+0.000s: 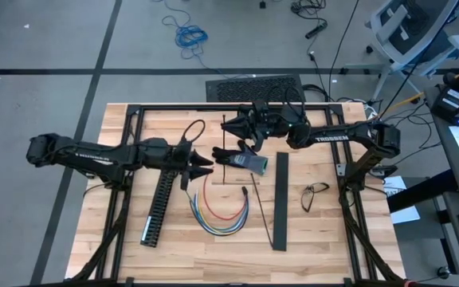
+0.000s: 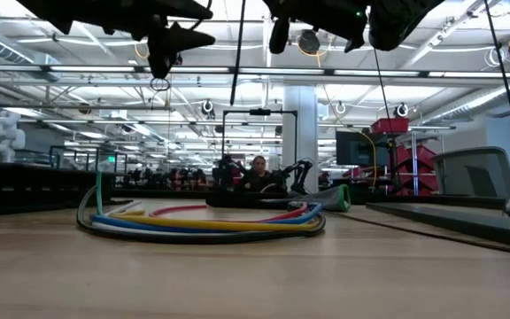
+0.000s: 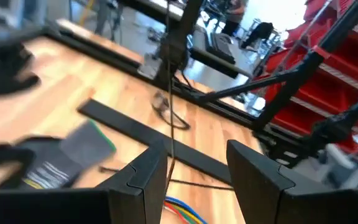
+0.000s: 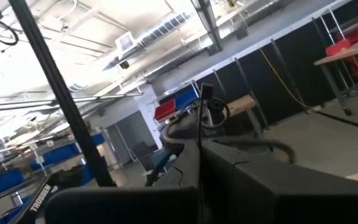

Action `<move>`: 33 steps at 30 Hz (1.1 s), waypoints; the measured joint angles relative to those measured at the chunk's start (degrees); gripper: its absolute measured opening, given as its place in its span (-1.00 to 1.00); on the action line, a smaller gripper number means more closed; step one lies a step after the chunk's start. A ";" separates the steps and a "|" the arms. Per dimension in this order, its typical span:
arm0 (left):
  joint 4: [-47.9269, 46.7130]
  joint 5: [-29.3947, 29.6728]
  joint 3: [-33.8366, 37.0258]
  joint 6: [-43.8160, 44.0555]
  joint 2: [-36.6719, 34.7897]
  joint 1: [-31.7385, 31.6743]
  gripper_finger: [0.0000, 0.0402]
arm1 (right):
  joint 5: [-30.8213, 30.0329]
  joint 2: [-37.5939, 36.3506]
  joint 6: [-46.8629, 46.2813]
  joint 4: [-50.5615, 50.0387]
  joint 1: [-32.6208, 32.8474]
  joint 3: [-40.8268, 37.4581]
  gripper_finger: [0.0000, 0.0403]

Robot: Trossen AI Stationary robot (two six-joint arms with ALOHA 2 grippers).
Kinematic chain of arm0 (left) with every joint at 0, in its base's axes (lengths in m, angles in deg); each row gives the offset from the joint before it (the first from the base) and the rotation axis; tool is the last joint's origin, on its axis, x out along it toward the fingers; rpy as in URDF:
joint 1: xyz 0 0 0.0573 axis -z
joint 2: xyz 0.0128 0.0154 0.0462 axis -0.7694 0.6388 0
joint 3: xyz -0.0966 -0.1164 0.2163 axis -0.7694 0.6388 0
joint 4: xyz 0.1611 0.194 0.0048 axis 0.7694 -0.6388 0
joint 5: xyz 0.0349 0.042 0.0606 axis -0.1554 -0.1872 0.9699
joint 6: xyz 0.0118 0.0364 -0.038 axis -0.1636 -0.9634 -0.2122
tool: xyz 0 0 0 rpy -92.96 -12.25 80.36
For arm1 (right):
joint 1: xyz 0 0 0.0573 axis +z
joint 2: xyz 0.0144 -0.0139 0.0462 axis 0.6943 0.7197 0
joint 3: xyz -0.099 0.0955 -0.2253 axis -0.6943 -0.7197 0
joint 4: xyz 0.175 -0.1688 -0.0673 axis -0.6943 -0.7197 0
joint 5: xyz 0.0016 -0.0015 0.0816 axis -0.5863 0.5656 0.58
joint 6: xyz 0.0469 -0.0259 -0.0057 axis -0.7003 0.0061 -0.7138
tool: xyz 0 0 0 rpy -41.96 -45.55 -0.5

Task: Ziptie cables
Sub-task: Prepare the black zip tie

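— While the cables (image 1: 221,214) are lying loose in a curl on the desk (image 1: 317,239), I'm counting nothing as tied yet.

— Where are your claws?

— I'm holding my left claw (image 1: 200,165) in the air just above the curl, part open, with a thin black strand, likely the ziptie (image 3: 168,93), hanging just beyond its empty fingers (image 3: 143,180). I'm keeping my right claw (image 1: 249,126) raised further back, clamped shut on what I take to be the same strand.

— What's left?

— I'm judging all of it: looping the bundle, threading, tightening. The glove (image 1: 241,158) and black duct (image 1: 159,203) are lying beside it.
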 joint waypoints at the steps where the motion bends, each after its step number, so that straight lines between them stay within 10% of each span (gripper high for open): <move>1: -0.88 -0.28 -0.01 0.47 0.29 0.06 -0.19 | 0.46 0.00 0.01 0.71 0.00 -0.02 -1.00; 11: -0.79 -0.05 2.98 8.13 2.40 -2.80 -0.19 | 4.09 0.00 2.33 2.32 -0.84 -0.04 -1.00; 24: 42.08 15.64 27.20 86.27 2.79 -7.27 -0.19 | 4.29 -0.24 12.70 -0.66 1.12 -0.11 -1.00; 29: 41.73 13.53 22.92 90.34 2.79 -5.33 -0.19 | 3.92 -0.24 21.74 -9.18 3.26 0.02 -1.00; 33: 41.36 10.08 22.46 73.70 2.79 -5.91 -0.19 | 3.74 -0.24 18.99 -13.06 3.31 1.56 -1.00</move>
